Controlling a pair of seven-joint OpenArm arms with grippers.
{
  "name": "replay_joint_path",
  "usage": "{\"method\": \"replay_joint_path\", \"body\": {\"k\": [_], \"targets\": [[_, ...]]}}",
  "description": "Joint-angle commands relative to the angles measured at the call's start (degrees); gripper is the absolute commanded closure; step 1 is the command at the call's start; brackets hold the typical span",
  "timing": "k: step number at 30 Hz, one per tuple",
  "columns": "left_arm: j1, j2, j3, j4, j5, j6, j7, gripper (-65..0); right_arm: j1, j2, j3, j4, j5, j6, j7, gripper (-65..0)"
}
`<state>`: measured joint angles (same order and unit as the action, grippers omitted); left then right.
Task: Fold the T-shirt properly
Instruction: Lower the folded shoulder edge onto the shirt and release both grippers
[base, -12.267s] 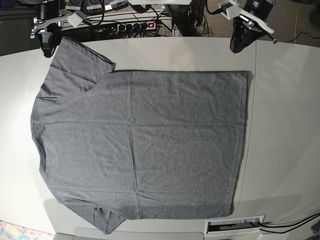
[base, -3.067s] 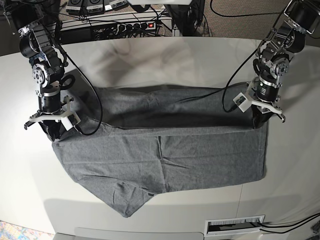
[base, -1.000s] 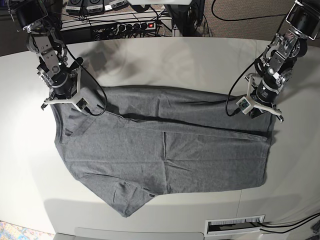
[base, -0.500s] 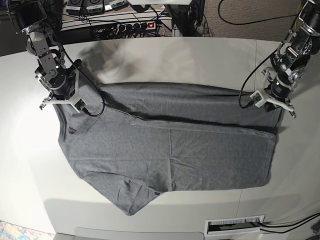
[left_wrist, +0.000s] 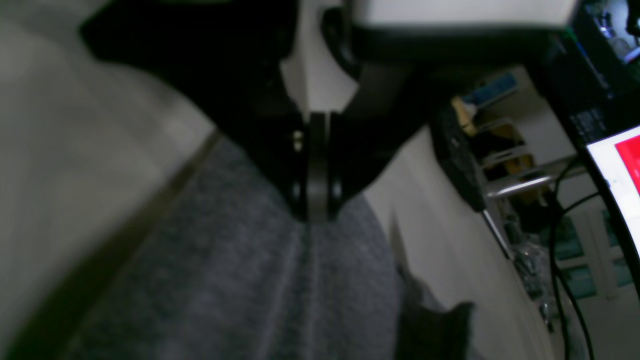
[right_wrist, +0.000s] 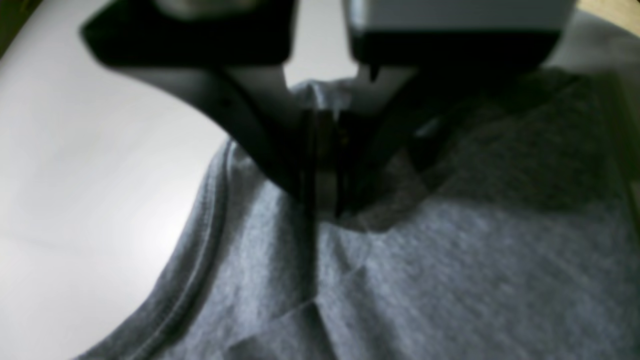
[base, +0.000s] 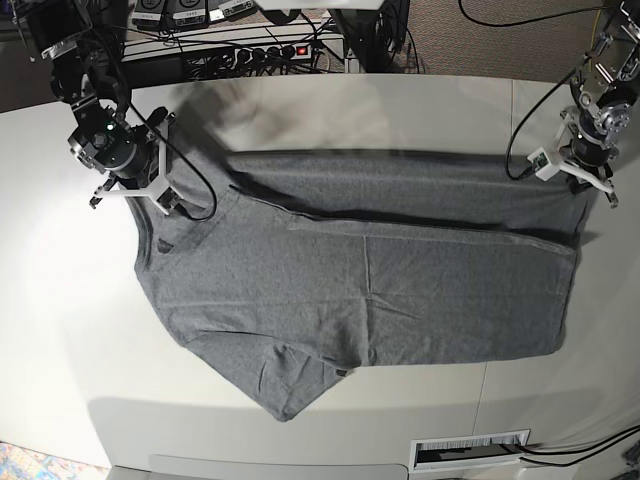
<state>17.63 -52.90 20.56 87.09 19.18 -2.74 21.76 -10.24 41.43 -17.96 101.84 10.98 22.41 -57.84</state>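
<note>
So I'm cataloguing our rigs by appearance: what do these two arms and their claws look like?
Both arms are black jointed segments with silver-grey metal joint housings and loose black cables looping alongside. The right claw and the left claw each sit under a white bracket with angled white struts. In the wrist views the fingers are black, narrowing towards their tips.

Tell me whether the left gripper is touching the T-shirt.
Touching. In the left wrist view, the left gripper has its jaws shut on a fold of the T-shirt.
</note>
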Motion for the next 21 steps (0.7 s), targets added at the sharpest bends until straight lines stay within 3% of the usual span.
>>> {"method": "replay_joint_path", "body": {"k": [1, 8, 21], "targets": [[4.3, 0.2, 2.1, -1.4, -5.6, -10.4, 4.5, 0.0, -1.8, 1.4, -0.4, 0.0, 1.6, 1.8, -4.9, 0.0], [5.4, -2.7, 2.1, 1.7, -5.3, -10.4, 7.7, 0.0, -2.5, 5.2, -0.3, 4.8, 1.7, 1.8, -5.1, 0.0], [6.5, -4.3, 2.1, 5.4, -6.4, -11.5, 11.3, 0.0, -2.5, 5.1, -0.3, 7.6, 1.7, 1.8, -4.3, 0.0]]}}
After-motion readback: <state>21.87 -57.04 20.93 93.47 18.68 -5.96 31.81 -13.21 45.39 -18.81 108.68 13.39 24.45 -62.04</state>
